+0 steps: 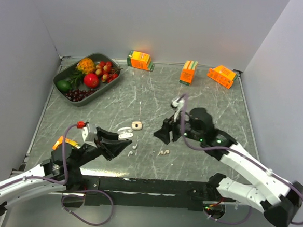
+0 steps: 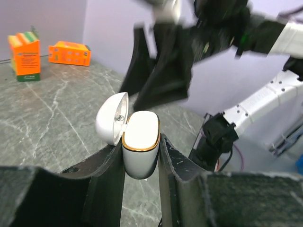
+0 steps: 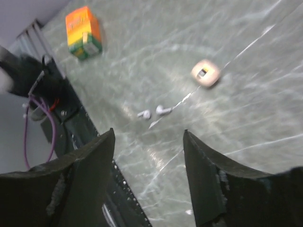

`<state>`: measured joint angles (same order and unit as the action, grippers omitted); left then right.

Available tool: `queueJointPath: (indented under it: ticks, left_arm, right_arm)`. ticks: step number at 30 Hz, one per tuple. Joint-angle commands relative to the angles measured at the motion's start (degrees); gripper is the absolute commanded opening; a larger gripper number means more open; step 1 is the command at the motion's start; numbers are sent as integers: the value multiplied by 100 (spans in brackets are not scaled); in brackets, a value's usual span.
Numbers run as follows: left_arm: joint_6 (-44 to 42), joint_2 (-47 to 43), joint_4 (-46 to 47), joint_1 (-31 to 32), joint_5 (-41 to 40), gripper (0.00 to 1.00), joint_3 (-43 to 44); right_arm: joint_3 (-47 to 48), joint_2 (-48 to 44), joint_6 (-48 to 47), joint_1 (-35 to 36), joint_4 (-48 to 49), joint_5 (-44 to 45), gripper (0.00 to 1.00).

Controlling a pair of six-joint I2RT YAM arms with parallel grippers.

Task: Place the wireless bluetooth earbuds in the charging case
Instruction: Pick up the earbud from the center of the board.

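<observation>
The left gripper (image 2: pixel 140 161) is clenched on the glossy white, gold-rimmed plastic charging case (image 2: pixel 140 135). It holds the case upright with the hinged lid (image 2: pixel 112 118) swung back, so the opening faces up to receive. The right gripper (image 3: pixel 148 135) hangs above the grey marbled table (image 3: pixel 236 123) with its jaws spread and empty. Two tiny white plastic earbuds (image 3: pixel 163 110) lie side by side below it, so it is probably lining up a pick. Another pair of earbuds, beige, lies to the right of the white two.

Robot lab test cell, plain grey walls (image 1: pixel 163 21) around a marble-patterned table (image 1: pixel 142 92), black mounting rail (image 1: pixel 146 186)
</observation>
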<state>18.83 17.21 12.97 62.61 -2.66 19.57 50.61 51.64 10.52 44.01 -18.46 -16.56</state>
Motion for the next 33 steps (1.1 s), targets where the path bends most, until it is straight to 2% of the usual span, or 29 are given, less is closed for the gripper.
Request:
queueJointPath:
  ticks: [1,3,6,7,9,14,18,21,22,24,26,31,33]
  left_arm:
    - [533,-315,-190,6,-762,1,-138]
    - [700,-420,-164,6,-999,2,-243]
    - [999,-491,-94,6,-1404,1,-462]
    - [1043,-499,-41,6,-1474,2,-524]
    - [1027,-535,56,15,-1597,2,-621]
    - [666,-622,74,32,-1563,1,-586]
    - [613,-763,-242,41,-1947,1,-437]
    - [771,-1061,-663,50,-2641,1,-297]
    - [832,-1280,-830,41,-3166,1,-270]
    - [1016,-1483,-1111,41,-3704,1,-226]
    - [1009,-1686,-1445,50,-4119,1,-147]
    - [956,-1380,-1921,41,-4463,1,300]
    - [947,-1238,-2070,50,-4603,1,433]
  right_arm:
    - [-534,539,547,-24,897,-612,65]
    - [-491,935,591,116,765,-194,64]
    - [-315,1488,512,344,510,301,72]
    - [-254,1620,486,606,423,737,73]
    - [-148,1919,372,810,492,1039,73]
    - [-166,2675,451,934,992,1102,64]
    - [-236,2975,669,1022,1449,1076,57]
    - [-455,3036,1336,1110,2071,1067,51]
    - [-586,3071,1791,1145,2205,1119,49]
    - [-701,3133,2233,1250,2625,1295,42]
    - [-684,3291,2918,1373,2690,1497,38]
    - [140,3923,3982,1856,1434,2270,48]
    - [317,4099,4342,1970,1161,2376,48]
